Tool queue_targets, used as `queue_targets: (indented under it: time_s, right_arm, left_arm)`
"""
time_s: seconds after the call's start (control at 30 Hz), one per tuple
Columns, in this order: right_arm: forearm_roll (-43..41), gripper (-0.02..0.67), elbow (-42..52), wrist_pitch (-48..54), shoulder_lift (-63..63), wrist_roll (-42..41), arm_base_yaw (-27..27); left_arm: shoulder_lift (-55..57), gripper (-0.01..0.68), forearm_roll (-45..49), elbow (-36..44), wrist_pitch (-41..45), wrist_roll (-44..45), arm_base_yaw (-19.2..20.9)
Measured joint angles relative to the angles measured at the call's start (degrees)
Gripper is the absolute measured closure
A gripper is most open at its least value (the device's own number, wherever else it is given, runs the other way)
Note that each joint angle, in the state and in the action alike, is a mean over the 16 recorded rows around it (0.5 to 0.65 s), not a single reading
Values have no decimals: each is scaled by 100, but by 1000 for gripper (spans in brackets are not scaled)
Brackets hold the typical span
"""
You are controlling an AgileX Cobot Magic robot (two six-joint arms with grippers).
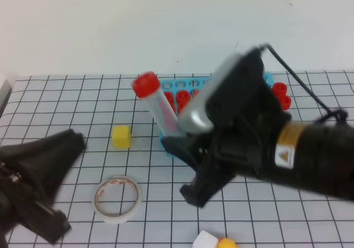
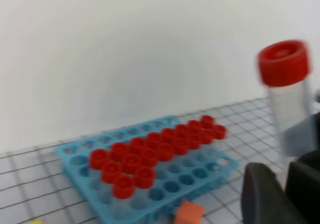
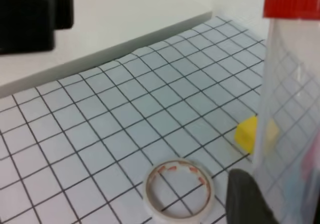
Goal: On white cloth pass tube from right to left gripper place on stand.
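We see the right gripper (image 1: 185,148) raised above the white cloth (image 1: 66,98), its black fingers (image 1: 191,190) closed around the lower part of the tube (image 1: 157,107). The tube leans, its red cap up and tilted away from the fingers toward the far left, its clear body running down between them. In the right wrist view the tube (image 3: 287,104) stands close before the lens, with one dark finger (image 3: 245,196) just beside its base.

The left gripper (image 1: 41,170) hangs low on the opposite side, well apart from the tube in the exterior view. Its two broad fingers (image 1: 61,148) are blurred there, and we cannot tell whether they stand apart or together. In the left wrist view two dark fingers (image 2: 265,194) show at the lower edge, with the tube (image 2: 290,94) rising just above and beyond them; whether they touch it we cannot tell.

The stand (image 1: 188,83) sits on the cloth behind the right gripper's fingers, partly hidden by them. In the left wrist view the stand (image 2: 75,156) carries a cluster of red-capped tubes (image 2: 150,156), with an orange cube (image 2: 189,213) at its near edge.

Between the two sets of fingers lie a yellow cube (image 1: 121,137) and, nearer us, a roll of tape (image 1: 116,199).
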Motion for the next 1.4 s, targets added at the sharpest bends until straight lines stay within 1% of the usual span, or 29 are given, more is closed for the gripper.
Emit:
queue_targets:
  time_s: [0.13,0.3,0.4,0.5,0.63,0.8,1.23,1.3,1.4]
  right_arm:
    - [69,417,599,-791,-195,38,163]
    - [30,418,928,-1374,-241,95,401]
    - [-26,418,981,-1546,-209,139,536]
    - [-88,418,988,-1673,-164,171,658]
    - [-190,418,989,-1777,-104,211,779]
    - [-304,418,989,-1844,-33,257,848]
    - [-493,416,988,-1915,-10,273,926]
    - [-496,405,987,-1866,-10,274,927]
    - [-502,365,984,-1698,-28,276,929]
  left_arm:
    - [108,430,-103,-17,262,61,-111]
    - [310,280,-114,-87,644,-64,-142]
    - [427,220,-112,-164,811,-166,-143]
    - [522,194,-110,-249,871,-268,-143]
    - [604,196,-107,-352,912,-367,-143]
    - [629,219,-105,-438,904,-461,-143]
    - [630,379,-107,-455,823,-605,-144]
    - [631,400,-104,-455,828,-594,-145]
    - [632,415,-100,-455,832,-542,-146]
